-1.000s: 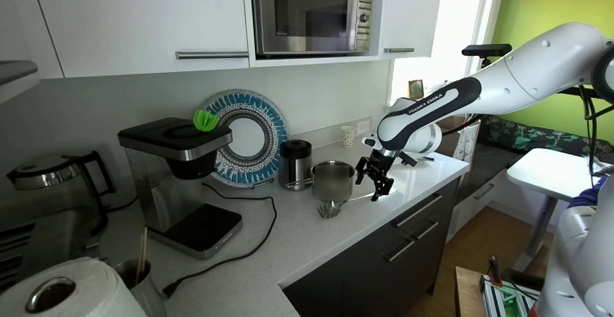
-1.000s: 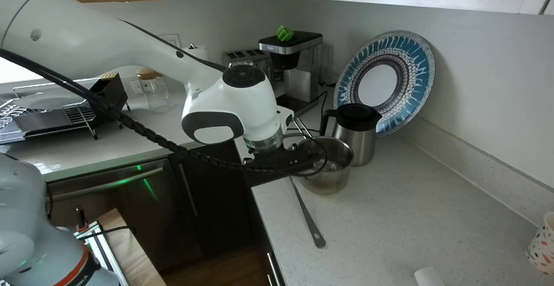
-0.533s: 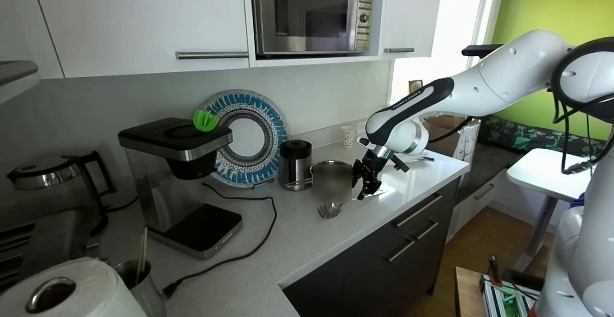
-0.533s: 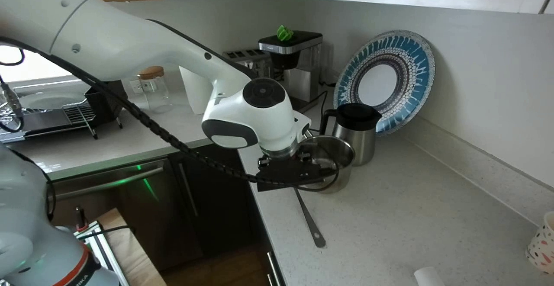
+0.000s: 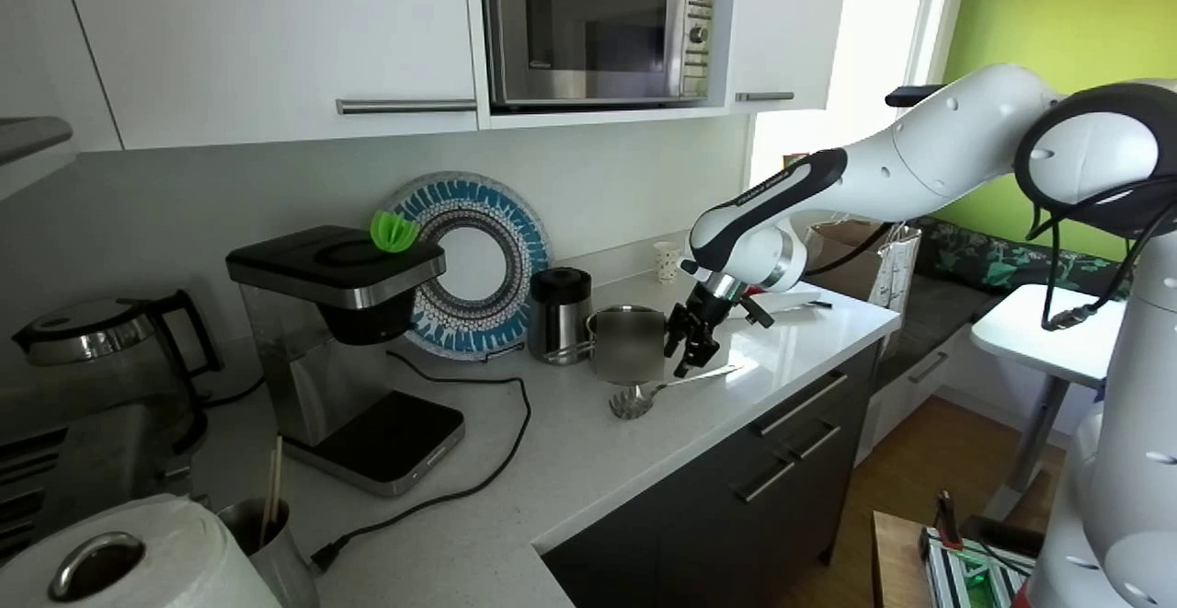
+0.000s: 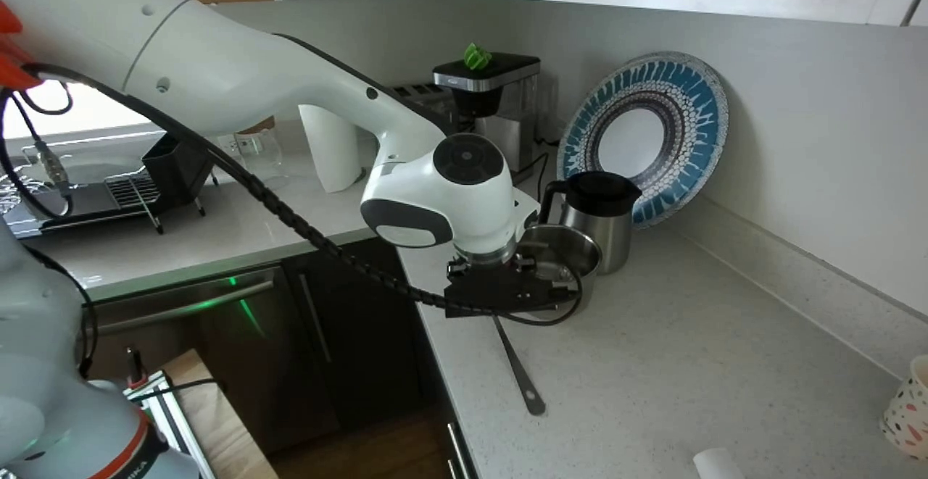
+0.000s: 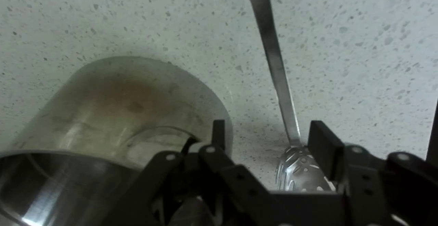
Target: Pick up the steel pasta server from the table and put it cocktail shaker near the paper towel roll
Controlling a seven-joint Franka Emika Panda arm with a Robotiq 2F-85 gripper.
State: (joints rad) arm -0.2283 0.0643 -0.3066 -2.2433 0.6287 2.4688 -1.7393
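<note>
White cupboards (image 5: 276,47) hang over the pale surface (image 6: 689,363). Near its front edge lies the server (image 7: 280,77), beside the pot (image 7: 137,89), its head towards the inner corner. The pincer (image 7: 267,130) is spread, pinching nothing; in the wrist view the server's neck shows between its fingers (image 7: 218,132), but one crosses the pot's outline. Lowering there could knock the pot, and closing off-centre could push the slim handle aside. From beyond the front edge, the arm (image 5: 924,157) slopes down, wrist bent, pincer slanting downward.

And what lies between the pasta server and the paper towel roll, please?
In an exterior view: a black cable, then a metal cup holding sticks, beside the paper towel roll.
</note>
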